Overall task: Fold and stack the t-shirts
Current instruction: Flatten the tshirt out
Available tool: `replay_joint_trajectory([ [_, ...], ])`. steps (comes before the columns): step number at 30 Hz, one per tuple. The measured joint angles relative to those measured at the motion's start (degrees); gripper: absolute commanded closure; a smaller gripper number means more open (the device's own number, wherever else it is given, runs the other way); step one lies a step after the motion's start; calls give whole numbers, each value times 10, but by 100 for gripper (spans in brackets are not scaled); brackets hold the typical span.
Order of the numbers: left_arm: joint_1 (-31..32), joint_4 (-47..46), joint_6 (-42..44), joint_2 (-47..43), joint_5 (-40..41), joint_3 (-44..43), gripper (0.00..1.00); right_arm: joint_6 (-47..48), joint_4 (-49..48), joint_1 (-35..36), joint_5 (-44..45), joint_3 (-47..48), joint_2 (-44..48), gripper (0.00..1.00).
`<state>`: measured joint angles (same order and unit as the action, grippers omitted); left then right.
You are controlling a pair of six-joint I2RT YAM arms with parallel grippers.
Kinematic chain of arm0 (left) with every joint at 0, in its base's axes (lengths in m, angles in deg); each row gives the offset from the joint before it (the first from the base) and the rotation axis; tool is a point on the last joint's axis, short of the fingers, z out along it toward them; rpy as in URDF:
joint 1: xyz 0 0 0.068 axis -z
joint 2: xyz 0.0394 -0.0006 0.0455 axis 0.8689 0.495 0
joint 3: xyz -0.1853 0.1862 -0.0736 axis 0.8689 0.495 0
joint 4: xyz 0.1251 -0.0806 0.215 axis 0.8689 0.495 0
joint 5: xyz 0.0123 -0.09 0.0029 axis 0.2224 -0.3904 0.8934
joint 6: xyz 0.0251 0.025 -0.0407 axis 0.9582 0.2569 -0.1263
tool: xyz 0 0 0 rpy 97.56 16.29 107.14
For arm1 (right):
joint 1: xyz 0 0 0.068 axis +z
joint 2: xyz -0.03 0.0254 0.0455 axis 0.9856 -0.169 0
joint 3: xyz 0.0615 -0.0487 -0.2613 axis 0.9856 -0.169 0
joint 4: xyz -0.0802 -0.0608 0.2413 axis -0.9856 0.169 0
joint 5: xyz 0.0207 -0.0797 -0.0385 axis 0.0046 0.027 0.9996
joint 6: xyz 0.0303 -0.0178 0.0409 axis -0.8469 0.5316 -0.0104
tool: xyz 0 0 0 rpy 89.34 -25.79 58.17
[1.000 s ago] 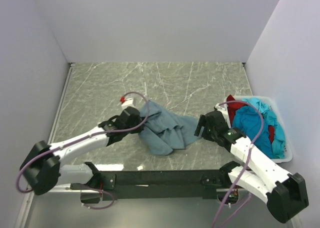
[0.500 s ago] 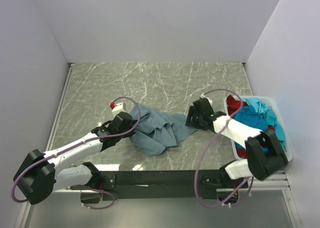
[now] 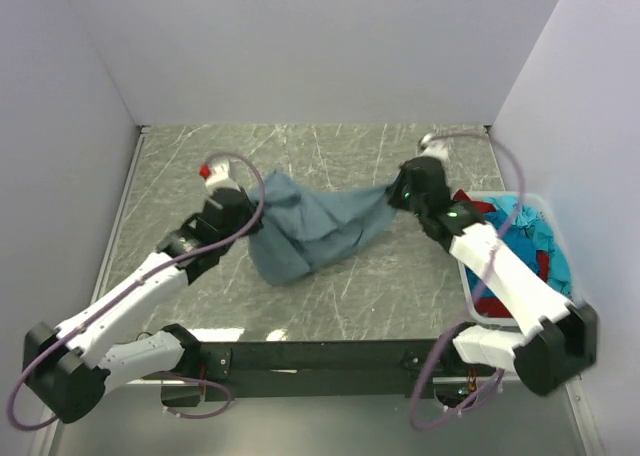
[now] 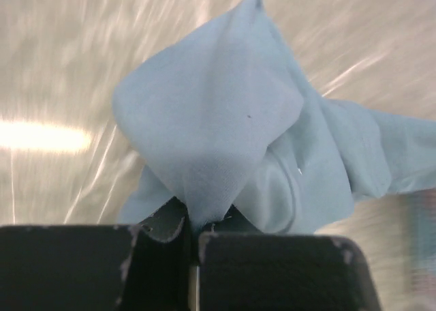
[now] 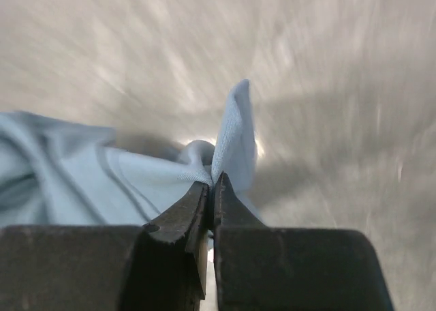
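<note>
Hanging cloth: grey-blue t-shirt (image 3: pixel 310 231) stretched between both sets of fingers, over the bench (image 3: pixel 350 156).
Left fingers (image 4: pixel 178 234): clamped on its bunched edge.
Right fingers (image 5: pixel 199 203): clamped on a fold.

White bin (image 3: pixel 533 196), grey marble table (image 3: pixel 330 156)

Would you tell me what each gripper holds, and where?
Grey-blue t-shirt: left gripper pinches its left end, right gripper its right end.
</note>
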<state>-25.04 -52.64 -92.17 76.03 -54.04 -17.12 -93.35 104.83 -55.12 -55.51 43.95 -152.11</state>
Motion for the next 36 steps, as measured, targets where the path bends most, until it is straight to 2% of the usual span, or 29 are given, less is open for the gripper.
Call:
replay_joint_trajectory([
  [8,0,19,85,-107,10,-205,96,66,25,0,18,171,206,100],
  [13,0,36,110,-163,-26,-254,98,86,56,0,-2,209,302,100],
  [17,0,61,123,-175,-59,-283,96,93,76,0,-24,233,330,100],
  [21,0,72,132,-157,-64,-304,80,92,98,0,-23,240,318,100],
  [23,0,73,132,-136,-43,-304,73,90,108,0,-7,240,294,100],
  [24,-1,69,131,-117,-25,-301,61,90,111,-1,2,241,276,100],
  [26,-20,58,124,-75,-8,-290,55,90,113,-13,9,239,229,100],
  [27,-38,52,119,-44,-9,-280,24,90,110,-27,6,236,198,100],
  [28,-62,43,116,-12,-12,-267,1,89,104,-42,1,228,163,100],
  [30,-128,24,96,68,-50,-236,1,87,84,-82,-26,208,86,80],
  [32,-184,8,87,151,-91,-206,0,82,67,-108,-45,195,2,45],
  [33,-206,7,86,189,-113,-191,1,80,65,-116,-53,194,-51,39],
  [34,-223,9,83,217,-132,-176,1,82,65,-123,-57,194,-101,20],
  [35,-233,11,81,230,-146,-162,0,80,67,-126,-62,192,-138,13],
  [36,-237,11,78,233,-160,-150,0,82,69,-127,-64,188,-165,12],
])
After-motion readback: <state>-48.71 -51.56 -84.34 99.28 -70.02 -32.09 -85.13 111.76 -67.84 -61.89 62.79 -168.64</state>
